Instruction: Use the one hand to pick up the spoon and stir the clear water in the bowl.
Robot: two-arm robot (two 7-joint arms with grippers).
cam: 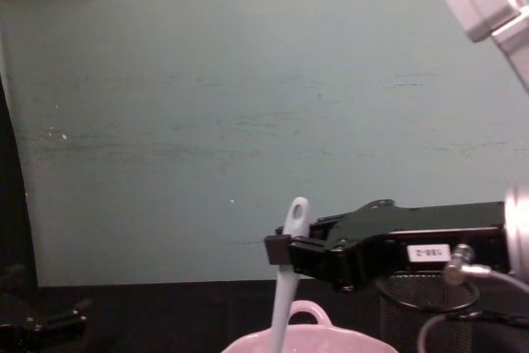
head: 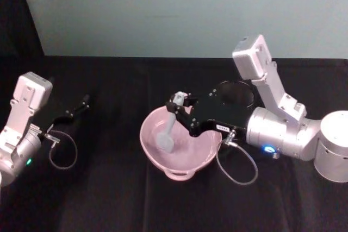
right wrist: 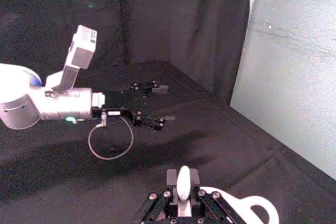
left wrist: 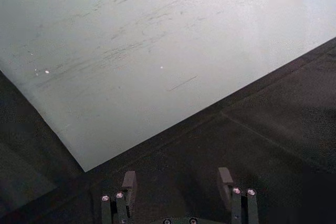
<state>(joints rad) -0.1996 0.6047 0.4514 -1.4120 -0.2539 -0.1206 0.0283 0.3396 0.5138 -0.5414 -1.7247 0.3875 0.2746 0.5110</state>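
Right hand (head: 177, 102): clamped on spoon (head: 167, 133) handle.
Spoon head: in bowl (head: 145, 144), toward 9 o'clock rim.
Left hand (left wrist: 177, 178): fingers spread, bench's (head: 109, 199) 9 o'clock.

Spoon (head: 166, 140) in bowl (head: 182, 168), mesh cup (head: 239, 93) behind and right of bowl

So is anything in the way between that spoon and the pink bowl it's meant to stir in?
Nothing visible. The right gripper is shut on the spoon, whose head already reaches inside the bowl. The left gripper sits parked at the far left.
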